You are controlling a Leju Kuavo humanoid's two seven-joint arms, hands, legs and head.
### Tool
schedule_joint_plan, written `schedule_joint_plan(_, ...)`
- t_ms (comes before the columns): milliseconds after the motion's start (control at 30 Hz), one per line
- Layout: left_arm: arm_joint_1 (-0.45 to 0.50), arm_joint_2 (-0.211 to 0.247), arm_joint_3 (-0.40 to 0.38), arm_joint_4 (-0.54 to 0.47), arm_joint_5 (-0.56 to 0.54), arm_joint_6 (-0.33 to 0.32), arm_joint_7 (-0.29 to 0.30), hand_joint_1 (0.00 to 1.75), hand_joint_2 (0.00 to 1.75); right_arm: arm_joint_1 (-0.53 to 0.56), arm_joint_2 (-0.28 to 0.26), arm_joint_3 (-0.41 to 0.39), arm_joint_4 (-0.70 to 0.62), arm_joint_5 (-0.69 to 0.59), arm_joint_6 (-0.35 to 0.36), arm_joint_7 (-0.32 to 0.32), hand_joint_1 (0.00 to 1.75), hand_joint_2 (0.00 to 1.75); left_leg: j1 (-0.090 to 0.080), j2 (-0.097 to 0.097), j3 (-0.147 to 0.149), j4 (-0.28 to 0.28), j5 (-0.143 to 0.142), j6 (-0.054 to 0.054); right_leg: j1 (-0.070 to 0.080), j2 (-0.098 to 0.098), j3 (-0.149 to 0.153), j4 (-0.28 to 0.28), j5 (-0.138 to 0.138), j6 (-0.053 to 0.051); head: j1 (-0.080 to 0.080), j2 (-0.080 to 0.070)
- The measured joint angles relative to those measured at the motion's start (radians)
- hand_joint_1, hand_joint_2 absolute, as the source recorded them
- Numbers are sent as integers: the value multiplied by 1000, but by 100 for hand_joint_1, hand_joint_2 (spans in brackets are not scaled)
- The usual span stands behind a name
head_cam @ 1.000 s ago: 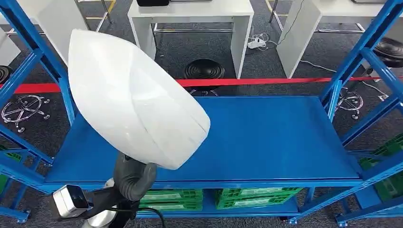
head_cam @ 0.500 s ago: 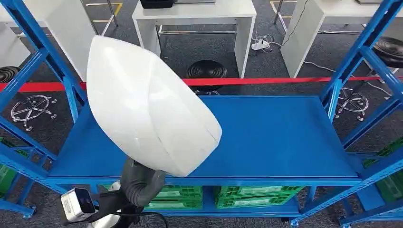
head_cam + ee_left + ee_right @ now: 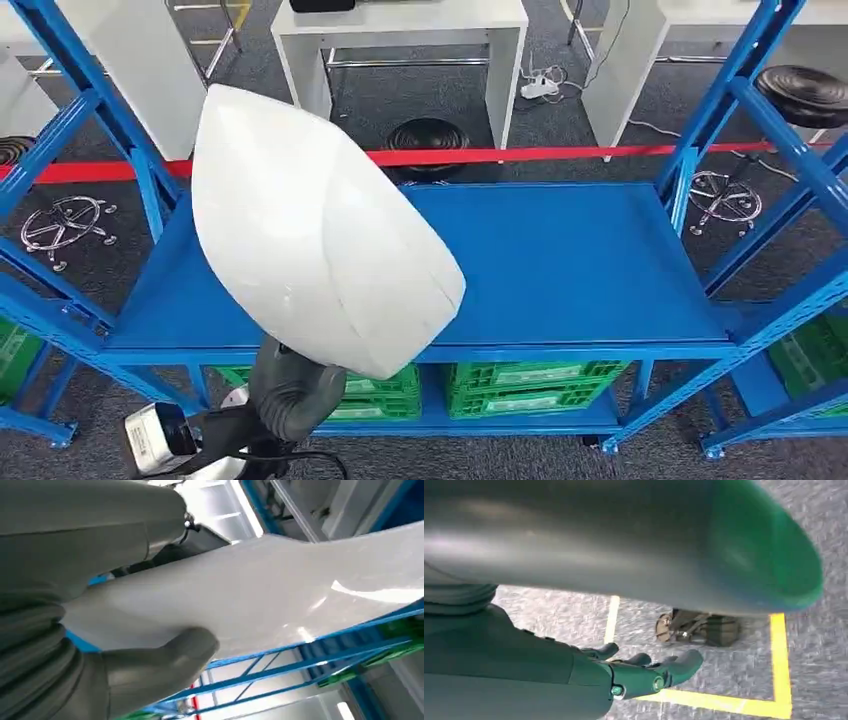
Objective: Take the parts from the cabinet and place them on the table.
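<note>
A large white curved shell part (image 3: 320, 230) fills the left middle of the head view, raised in front of the blue rack's shelf (image 3: 580, 260). My left hand (image 3: 285, 390) holds it from underneath, mostly hidden by the part. In the left wrist view the thick grey thumb (image 3: 170, 655) presses on the part's (image 3: 280, 595) glossy surface while the rest of the left hand (image 3: 75, 630) wraps its edge. My right hand (image 3: 649, 672) hangs over the grey floor with its fingers stretched out and nothing in them.
Green crates (image 3: 530, 385) sit on the rack's lower level. Blue uprights (image 3: 710, 120) frame the shelf on both sides. Behind it run a red tape line (image 3: 560, 153), a black stool (image 3: 428, 135) and white tables (image 3: 400, 40). Yellow floor lines (image 3: 724, 702) lie below my right hand.
The whole picture has shifted, so the camera moved; the rack now sits a little higher and smaller. The white part stays in my left hand and has tipped more upright.
</note>
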Motion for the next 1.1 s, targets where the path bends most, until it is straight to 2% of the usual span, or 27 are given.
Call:
schedule_joint_plan(67,-1,0,-1,-5,-3,0,9,175,175,0,3,0,0,0,6,-12,0,0,4,2,-8,-9,18,20,0,1,-3,-7,11,14,1,0)
schedule_joint_plan(100,-3,-1,-3,-7,-3,0,12,175,175,0,3,0,0,0,6,-14,0,0,7,7,-14,-11,27,29,-3,1,-10,11,-17,18,2,0)
schedule_joint_plan(133,-4,-1,-5,-7,-3,0,15,175,175,0,4,0,0,0,8,-16,0,0,7,7,-25,-11,35,36,-2,1,-25,53,-69,20,6,0)
schedule_joint_plan(167,-3,0,-8,-7,-3,0,15,175,175,0,5,0,0,-3,9,-18,0,0,6,7,-39,-10,45,39,-2,1,-51,129,-133,24,12,0)
schedule_joint_plan(200,-3,0,-10,-6,-3,0,15,175,175,0,5,0,0,-5,11,-21,0,0,4,8,-52,-9,55,42,-2,1,-74,202,-176,27,13,0)
schedule_joint_plan(233,-3,0,-12,-3,-3,0,15,175,175,0,5,0,0,-6,18,-25,0,0,3,9,-65,-8,66,43,-1,1,-90,271,-203,30,14,0)
schedule_joint_plan(267,-3,0,-12,0,-4,0,15,175,175,0,4,0,0,-6,21,-28,0,0,2,10,-80,-5,75,42,-1,1,-86,294,-197,30,14,0)
schedule_joint_plan(300,-3,0,-13,3,-4,0,15,175,175,0,4,0,0,-4,26,-29,0,0,2,10,-94,-1,84,40,0,1,-60,274,-168,28,15,0)
schedule_joint_plan(367,-3,0,-13,7,-6,1,14,175,175,-1,3,1,0,0,32,-29,0,0,2,10,-119,7,97,35,0,1,41,139,-105,23,18,0)
schedule_joint_plan(400,-3,0,-15,8,-7,2,14,175,175,-2,2,1,0,-2,38,-29,0,0,2,10,-128,14,103,31,1,1,114,36,-101,16,19,0)
schedule_joint_plan(433,-3,0,-16,8,-9,2,14,175,175,-6,2,1,0,-4,42,-29,0,0,-2,10,-137,18,109,24,8,1,142,-23,-133,9,21,0)
schedule_joint_plan(467,-2,0,-16,10,-11,2,14,175,175,-5,2,1,0,-5,43,-29,0,0,-1,10,-133,15,116,17,11,2,132,-10,-117,3,17,0)
schedule_joint_plan(533,-2,0,-17,10,-13,2,14,175,175,-5,2,1,1,-6,41,-28,0,0,2,10,-134,10,132,6,15,2,127,-14,-115,-9,19,0)
schedule_joint_plan(567,-1,1,-17,11,-16,2,14,175,175,-4,2,1,1,-6,41,-27,0,0,-2,9,-139,6,141,-3,6,2,121,-22,-100,-18,19,0)
schedule_joint_plan(600,-1,2,-17,11,-16,2,14,175,175,-7,2,1,3,-6,41,-27,0,0,2,6,-148,16,124,-7,3,-4,109,-25,-86,-26,20,0)
schedule_joint_plan(633,-1,3,-18,12,-16,2,14,175,175,-7,2,1,3,-6,41,-27,0,0,2,5,-164,48,71,-13,3,-3,95,-25,-75,-33,15,0)
schedule_joint_plan(700,-1,5,-18,14,-16,2,14,175,175,-6,1,1,3,-6,41,-27,0,0,7,6,-205,197,-49,-25,4,-4,65,-24,-51,-34,8,0)
schedule_joint_plan(733,0,6,-18,16,-16,2,14,175,175,-5,1,1,3,-6,41,-27,0,0,8,6,-220,267,-79,-29,4,-5,50,-24,-40,-33,8,0)
schedule_joint_plan(767,0,7,-18,18,-16,2,14,175,175,-5,1,1,3,-6,41,-27,0,0,9,6,-220,308,-81,-32,4,-6,35,-23,-29,-32,6,0)
schedule_joint_plan(800,0,8,-18,21,-16,0,14,175,175,-5,1,1,3,-8,41,-28,0,0,10,6,-197,304,-55,-33,4,-7,19,-22,-18,-30,5,0)
schedule_joint_plan(833,0,8,-18,23,-15,-2,14,175,175,-5,1,1,3,-10,41,-29,0,0,12,6,-158,264,-19,-32,4,-7,7,-21,-8,-27,5,0)
schedule_joint_plan(867,-1,8,-18,24,-14,-5,14,175,175,-4,1,1,3,-11,43,-30,0,0,13,6,-101,192,12,-31,3,-7,-5,-19,1,-23,5,0)
schedule_joint_plan(900,-2,8,-18,24,-12,-9,14,175,175,-5,1,1,3,-14,43,-32,0,0,14,6,-33,101,22,-29,3,-6,-14,-16,9,-19,4,0)
schedule_joint_plan(933,-4,8,-19,24,-9,-11,14,175,175,-4,1,0,3,-17,43,-35,0,0,12,5,31,5,-17,-24,5,-5,-19,-14,16,-12,2,0)
schedule_joint_plan(967,-4,7,-19,24,-6,-14,16,175,175,-3,1,0,3,-21,43,-37,0,0,6,2,43,-12,-18,-9,6,-4,-18,-14,24,-6,2,0)
schedule_joint_plan(1067,-9,7,-24,29,-2,-20,18,175,175,-1,1,0,3,-35,43,-49,0,0,0,1,21,-15,-3,19,2,-5,-17,-25,51,19,5,0)
schedule_joint_plan(1100,-14,6,-26,31,-2,-21,18,175,175,2,0,0,3,-37,44,-54,0,0,7,7,11,-20,12,33,-4,-3,-25,-19,49,23,3,0)
